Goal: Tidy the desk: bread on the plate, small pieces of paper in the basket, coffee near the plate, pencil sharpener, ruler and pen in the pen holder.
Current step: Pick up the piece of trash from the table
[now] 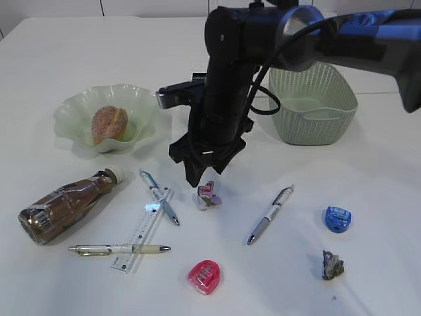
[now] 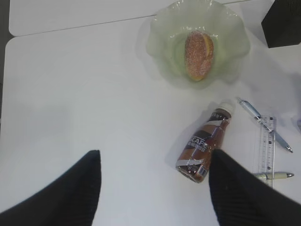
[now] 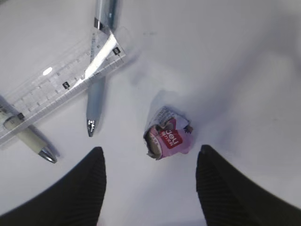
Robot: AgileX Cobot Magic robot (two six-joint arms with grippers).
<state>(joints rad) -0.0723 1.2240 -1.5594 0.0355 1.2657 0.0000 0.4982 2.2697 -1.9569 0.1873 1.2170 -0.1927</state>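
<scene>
The bread (image 1: 108,124) lies in the plate (image 1: 69,112). On its side at the front left of the desk (image 1: 59,52) lies the coffee (image 1: 66,204). The ruler (image 1: 146,229) sits among three pens (image 1: 159,196), (image 1: 118,249), (image 1: 270,214). A pink pencil sharpener (image 1: 204,276) and a blue one (image 1: 337,218) lie near the front. My right gripper (image 1: 200,176) hangs open just above a crumpled paper (image 3: 168,134), which lies just ahead of its fingertips (image 3: 96,162). A second paper scrap (image 1: 332,264) lies at the front right. My left gripper (image 2: 155,155) is open over bare desk beside the coffee (image 2: 203,148). The pen holder is hidden.
The basket (image 1: 312,102) stands at the back right, under the right arm (image 1: 368,33) that reaches across the middle. A black shape (image 2: 284,23) fills the left wrist view's top right corner; I cannot tell what it is.
</scene>
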